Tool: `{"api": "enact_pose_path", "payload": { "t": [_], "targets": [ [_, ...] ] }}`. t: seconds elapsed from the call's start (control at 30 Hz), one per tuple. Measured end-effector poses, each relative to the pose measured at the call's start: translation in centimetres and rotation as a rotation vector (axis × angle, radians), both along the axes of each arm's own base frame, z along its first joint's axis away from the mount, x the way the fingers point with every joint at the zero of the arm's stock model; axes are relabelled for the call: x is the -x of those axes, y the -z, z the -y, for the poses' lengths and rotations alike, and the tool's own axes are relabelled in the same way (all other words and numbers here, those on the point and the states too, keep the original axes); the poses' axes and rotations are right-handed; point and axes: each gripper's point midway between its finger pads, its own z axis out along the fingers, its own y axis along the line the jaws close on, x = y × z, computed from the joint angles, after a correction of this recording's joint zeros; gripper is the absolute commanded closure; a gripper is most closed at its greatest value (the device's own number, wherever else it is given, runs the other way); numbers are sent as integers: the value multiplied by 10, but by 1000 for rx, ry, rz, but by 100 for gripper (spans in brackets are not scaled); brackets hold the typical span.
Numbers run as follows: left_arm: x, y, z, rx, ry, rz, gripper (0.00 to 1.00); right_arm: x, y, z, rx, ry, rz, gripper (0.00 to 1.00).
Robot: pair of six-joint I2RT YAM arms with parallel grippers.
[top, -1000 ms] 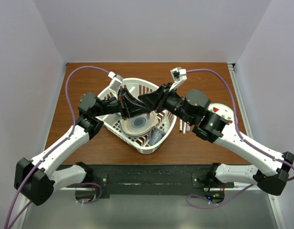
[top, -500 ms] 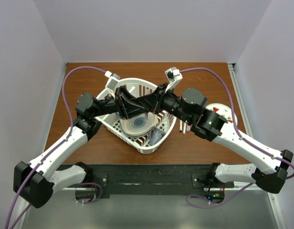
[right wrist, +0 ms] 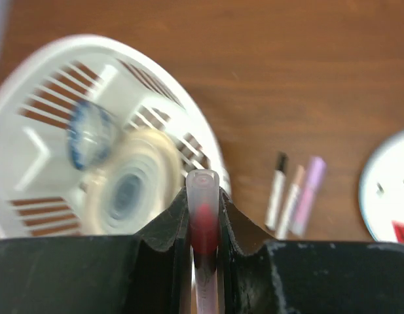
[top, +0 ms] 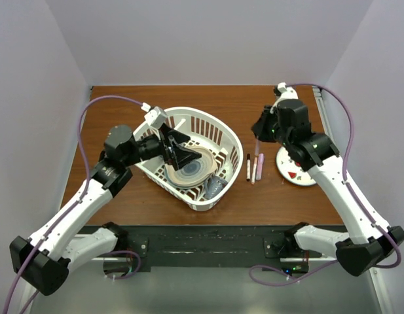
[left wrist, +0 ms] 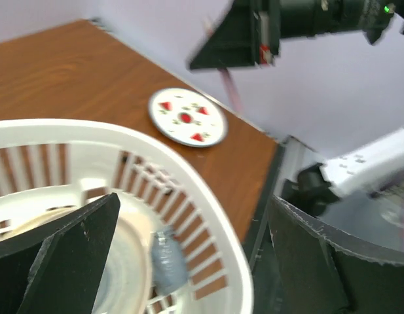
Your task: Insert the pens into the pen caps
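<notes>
My right gripper (right wrist: 205, 196) is shut on a pen (right wrist: 205, 219) whose red tip sits inside a translucent cap. From above, that gripper (top: 257, 131) hangs over the table right of the white basket (top: 231, 140). Three more pens (top: 254, 168) lie side by side on the wood below it: one with a black cap (right wrist: 281, 162), a pinkish one (right wrist: 294, 191) and a lilac one (right wrist: 309, 191). My left gripper (top: 179, 152) hovers over the basket's inside, open and holding nothing. In the left wrist view its fingers (left wrist: 71, 255) stand wide apart over the basket rim (left wrist: 208, 196).
The basket holds a ringed bowl (top: 192, 167) and a crumpled clear bottle (top: 215, 185). A small white plate with red marks (top: 298, 169) sits at the right, near the table's right edge. Purple cables loop behind both arms.
Both grippers met over the basket before. The left gripper has opened and stayed there. The right arm has swung away to the right, carrying the capped pen.
</notes>
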Motion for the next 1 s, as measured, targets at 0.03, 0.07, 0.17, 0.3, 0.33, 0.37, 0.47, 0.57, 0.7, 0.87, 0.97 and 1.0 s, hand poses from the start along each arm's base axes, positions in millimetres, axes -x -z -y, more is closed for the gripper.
{"api": "enact_pose_path", "payload": {
  "t": [0.03,0.07,0.17,0.3,0.33,0.37,0.47,0.57,0.7,0.87,0.97,1.0],
  "targets": [
    [-4,0,-6,-23,-44,21,0,2,15,9,25,19,-46,100],
    [-7,0,-11,-40,-82,38,0,5,29,17,50,36,-89,100],
    [-16,-1,-33,-83,-217,105,0,14,81,40,138,81,-252,100],
    [-24,9,-59,-120,-366,156,0,15,139,57,225,128,-423,96],
    [-26,15,-65,-132,-403,153,0,16,154,62,245,141,-463,96],
    [-29,22,-70,-149,-438,145,0,17,167,67,262,154,-498,96],
    [-35,31,-81,-177,-502,140,0,21,197,78,289,185,-574,96],
    [-35,30,-89,-177,-539,155,0,18,218,91,312,225,-627,97],
    [-32,21,-98,-160,-577,193,0,12,233,103,312,265,-644,95],
    [-32,12,-102,-142,-602,219,0,8,246,111,312,285,-657,90],
    [-33,14,-103,-149,-607,217,0,5,258,113,319,284,-669,84],
    [-34,14,-103,-150,-608,217,0,5,261,113,318,282,-674,82]
  ]
}}
